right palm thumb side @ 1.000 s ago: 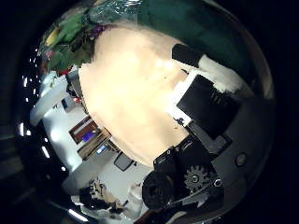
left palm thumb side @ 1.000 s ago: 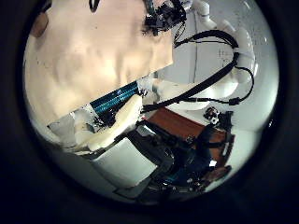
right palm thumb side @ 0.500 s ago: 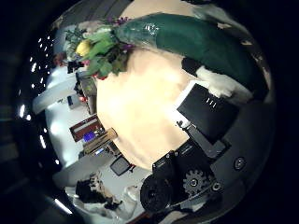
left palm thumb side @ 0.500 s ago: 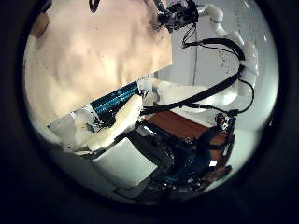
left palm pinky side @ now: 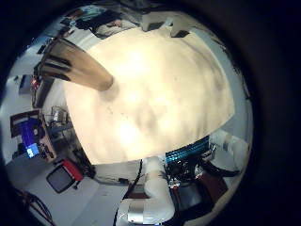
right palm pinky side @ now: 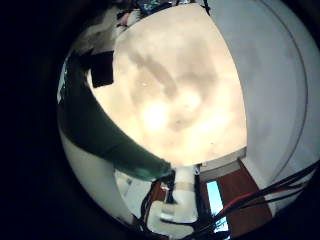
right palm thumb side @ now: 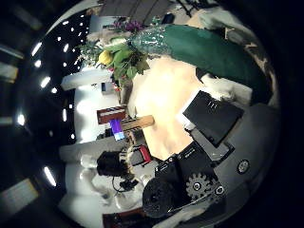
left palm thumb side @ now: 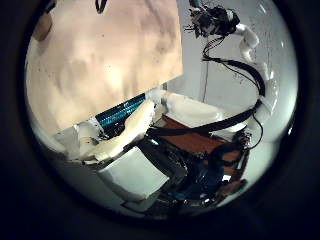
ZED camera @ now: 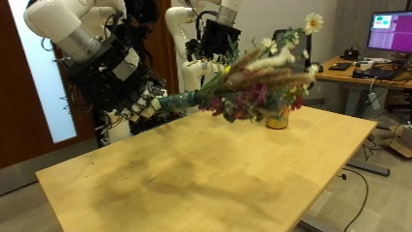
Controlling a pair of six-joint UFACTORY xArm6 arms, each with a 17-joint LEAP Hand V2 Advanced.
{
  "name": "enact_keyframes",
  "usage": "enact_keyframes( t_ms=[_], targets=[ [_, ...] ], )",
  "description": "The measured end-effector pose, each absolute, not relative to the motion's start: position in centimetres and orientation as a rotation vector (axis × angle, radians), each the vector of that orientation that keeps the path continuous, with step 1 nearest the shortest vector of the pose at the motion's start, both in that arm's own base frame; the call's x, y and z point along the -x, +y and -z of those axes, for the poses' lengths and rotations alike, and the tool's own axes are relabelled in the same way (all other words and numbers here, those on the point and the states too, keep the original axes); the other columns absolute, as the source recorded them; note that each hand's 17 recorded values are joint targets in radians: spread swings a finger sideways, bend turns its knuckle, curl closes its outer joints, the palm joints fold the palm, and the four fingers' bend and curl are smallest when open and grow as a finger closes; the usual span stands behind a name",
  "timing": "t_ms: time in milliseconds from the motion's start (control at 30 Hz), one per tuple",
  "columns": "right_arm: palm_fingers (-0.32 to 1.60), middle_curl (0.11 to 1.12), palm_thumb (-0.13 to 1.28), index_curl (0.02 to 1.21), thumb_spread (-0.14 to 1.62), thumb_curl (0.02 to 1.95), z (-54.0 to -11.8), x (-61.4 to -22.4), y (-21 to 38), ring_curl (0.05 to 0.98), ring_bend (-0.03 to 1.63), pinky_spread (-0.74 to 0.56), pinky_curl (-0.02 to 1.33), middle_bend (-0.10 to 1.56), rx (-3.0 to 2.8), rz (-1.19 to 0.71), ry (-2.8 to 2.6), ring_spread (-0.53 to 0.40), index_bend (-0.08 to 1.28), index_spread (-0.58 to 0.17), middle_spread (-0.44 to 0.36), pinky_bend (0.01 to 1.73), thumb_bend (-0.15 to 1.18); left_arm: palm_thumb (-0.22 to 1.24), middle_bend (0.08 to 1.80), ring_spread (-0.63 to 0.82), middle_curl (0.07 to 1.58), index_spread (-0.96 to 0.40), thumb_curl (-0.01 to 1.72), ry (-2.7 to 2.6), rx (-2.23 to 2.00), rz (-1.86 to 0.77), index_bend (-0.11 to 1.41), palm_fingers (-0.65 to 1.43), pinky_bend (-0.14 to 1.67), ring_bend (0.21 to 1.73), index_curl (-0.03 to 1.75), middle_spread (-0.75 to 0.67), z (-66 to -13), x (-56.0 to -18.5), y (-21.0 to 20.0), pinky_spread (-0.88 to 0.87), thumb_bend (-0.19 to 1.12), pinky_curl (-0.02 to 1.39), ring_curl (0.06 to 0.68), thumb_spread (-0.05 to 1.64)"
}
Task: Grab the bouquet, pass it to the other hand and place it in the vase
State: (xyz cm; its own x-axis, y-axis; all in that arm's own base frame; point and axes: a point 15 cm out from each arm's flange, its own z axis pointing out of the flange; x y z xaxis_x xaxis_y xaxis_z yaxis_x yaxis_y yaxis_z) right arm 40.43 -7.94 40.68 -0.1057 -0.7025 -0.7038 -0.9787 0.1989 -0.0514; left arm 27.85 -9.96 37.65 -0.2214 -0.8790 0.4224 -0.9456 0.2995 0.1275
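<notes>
In the outside view my right hand [ZED camera: 144, 104] is shut on the dark green wrapper of the bouquet [ZED camera: 257, 82] and holds it nearly level above the wooden table [ZED camera: 193, 184]. The flower heads hang in front of the golden vase [ZED camera: 277, 119], which stands near the table's far edge. My left hand [ZED camera: 213, 43] hangs behind the bouquet with relaxed fingers and holds nothing. The right thumb side palm view shows the wrapper [right palm thumb side: 199, 52] and flowers close by. The right little finger side palm view shows the wrapper [right palm pinky side: 95, 125].
A desk [ZED camera: 367, 72] with a monitor [ZED camera: 391, 31] stands behind the table's far side. A brown door [ZED camera: 19, 97] is behind the right arm. The left thumb side palm view shows the right arm [left palm thumb side: 240, 45] past the table's corner.
My right hand has moved with the bouquet; its thumb side view still shows the flowers and the table. In the left thumb side view the right arm has shifted sideways.
</notes>
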Motion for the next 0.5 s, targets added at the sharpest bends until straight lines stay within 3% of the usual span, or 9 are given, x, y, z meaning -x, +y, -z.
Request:
enact_keyframes(
  t_ms=[133, 233, 500],
  targets=[
    [1.11, 0.8, 1.22, 0.86, 0.21, 0.91, -43.2, -39.2, -6.3, 0.644, 1.42, -0.21, 0.89, 1.28, 1.612, -0.621, 1.653, -0.192, 1.13, -0.225, -0.139, 1.19, -0.02, 0.33, 0.27, 0.42, 0.36, 0.06, 0.28, -2.062, -1.593, -0.41, 0.23, 0.35, 0.16, 0.4, 0.46, 0.17, -38.5, -29.0, -10.4, 0.43, -0.04, 0.17, 0.193, 0.99],
    [1.11, 0.8, 1.22, 0.85, 0.18, 0.91, -44.7, -38.0, -4.4, 0.643, 1.42, -0.21, 0.92, 1.28, 1.642, -0.666, 1.472, -0.192, 1.13, -0.219, -0.139, 1.17, -0.02, 0.19, 0.23, 0.46, 0.36, 0.1, 0.27, -2.018, -1.556, -0.544, 0.22, 0.24, 0.17, 0.39, 0.46, 0.23, -39.4, -29.8, -11.1, 0.46, -0.05, 0.18, 0.194, 0.92],
    [1.11, 0.81, 1.21, 0.85, 0.14, 0.92, -45.1, -35.6, 0.4, 0.642, 1.43, -0.22, 0.99, 1.28, 1.571, -0.832, 1.117, -0.184, 1.14, -0.213, -0.139, 1.11, -0.02, 0.11, 0.23, 0.5, 0.35, 0.19, 0.29, -1.889, -1.473, -0.858, 0.18, 0.2, 0.18, 0.44, 0.41, 0.32, -42.7, -32.0, -12.9, 0.48, -0.04, 0.2, 0.203, 0.82]
  ],
)
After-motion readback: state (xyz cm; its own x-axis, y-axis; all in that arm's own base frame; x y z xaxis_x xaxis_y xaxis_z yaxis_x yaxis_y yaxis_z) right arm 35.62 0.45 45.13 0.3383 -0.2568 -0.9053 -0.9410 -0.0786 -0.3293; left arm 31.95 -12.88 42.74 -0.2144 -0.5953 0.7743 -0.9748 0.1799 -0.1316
